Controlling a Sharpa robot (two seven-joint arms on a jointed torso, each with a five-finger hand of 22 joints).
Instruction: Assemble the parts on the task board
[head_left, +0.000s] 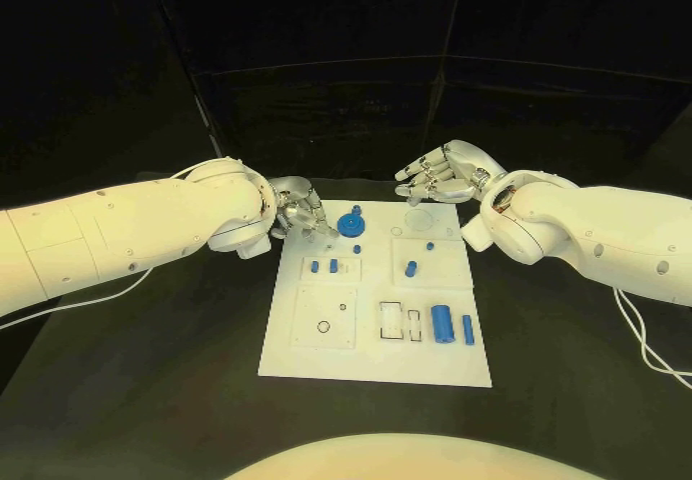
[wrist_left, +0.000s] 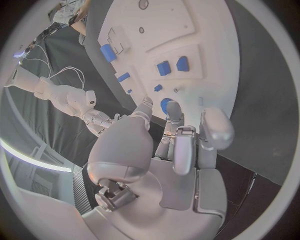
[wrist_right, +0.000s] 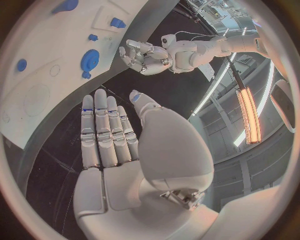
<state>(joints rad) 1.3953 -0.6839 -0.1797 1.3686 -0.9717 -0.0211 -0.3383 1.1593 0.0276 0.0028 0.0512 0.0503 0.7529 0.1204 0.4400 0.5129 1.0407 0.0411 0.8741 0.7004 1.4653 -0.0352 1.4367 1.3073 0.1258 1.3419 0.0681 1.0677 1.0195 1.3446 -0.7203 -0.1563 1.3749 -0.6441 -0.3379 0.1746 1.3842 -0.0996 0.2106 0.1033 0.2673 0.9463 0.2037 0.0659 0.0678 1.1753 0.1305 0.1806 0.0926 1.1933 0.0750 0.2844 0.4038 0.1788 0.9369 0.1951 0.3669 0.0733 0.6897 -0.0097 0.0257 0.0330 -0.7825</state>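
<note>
- Up at the far left corner of the task board (head_left: 375, 345), the left hand (head_left: 299, 212) hung with its fingers curled downward, just beside the round blue part (head_left: 352, 224).
- From the left wrist view, that hand's fingertips (wrist_left: 173, 111) reached down next to the same round blue part (wrist_left: 164, 105); whether they touched or pinched it could not be told, since the fingers hid the contact.
- The right hand (head_left: 447, 172) hovered over the black table (head_left: 144, 380) beyond the board's far right corner, its fingers spread loosely and holding nothing.
- In the right wrist view, the right hand (wrist_right: 115, 145) lay flat with its fingers straight and side by side, apart from the thumb, above the board's edge (wrist_right: 37, 125).
- On the board, two small blue parts (head_left: 323, 266) sat side by side in an oblong plate on the left of the middle row, well apart from both hands.
- A single small blue part (head_left: 411, 268) lay in the neighbouring square plate to the right, with a tinier blue piece (head_left: 430, 245) just beyond it.
- Nearer the robot, on the right side, a blue cylinder (head_left: 443, 324) and a slimmer blue bar (head_left: 467, 329) lay parallel, just beside a black-outlined rectangular slot (head_left: 391, 319).
- The near left plate carried a small black ring (head_left: 325, 327).
</note>
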